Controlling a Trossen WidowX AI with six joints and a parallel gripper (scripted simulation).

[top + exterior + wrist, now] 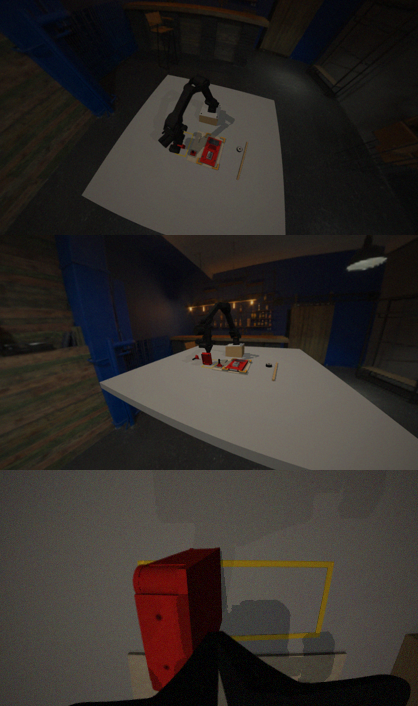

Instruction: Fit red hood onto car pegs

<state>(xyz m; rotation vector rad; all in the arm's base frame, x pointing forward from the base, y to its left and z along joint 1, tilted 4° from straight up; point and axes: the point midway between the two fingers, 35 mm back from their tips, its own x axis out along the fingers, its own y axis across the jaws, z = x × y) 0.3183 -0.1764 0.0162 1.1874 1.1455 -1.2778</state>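
Note:
The red hood [181,146] [206,358] [162,635] stands on edge at the yellow outline, its broad face steeply upright. Two dark holes show on its near side in the wrist view. My gripper [208,351] [215,638] is shut with its fingertips together, right at the hood's upper edge. Nothing shows between the fingers; whether they touch the hood I cannot tell. The red chassis [203,159] [229,366] lies in the jig with orange corners [217,167], with the grey engine block [209,155] [235,363] on its deck. The pegs are too small to make out.
A yellow outline [189,146] [280,564] marks the table by the hood. A small red piece with a black post [193,153] [219,364] stands between hood and chassis. Another red-and-black piece [196,357] lies left. A wheel [239,149] and wooden strip [242,162] lie right.

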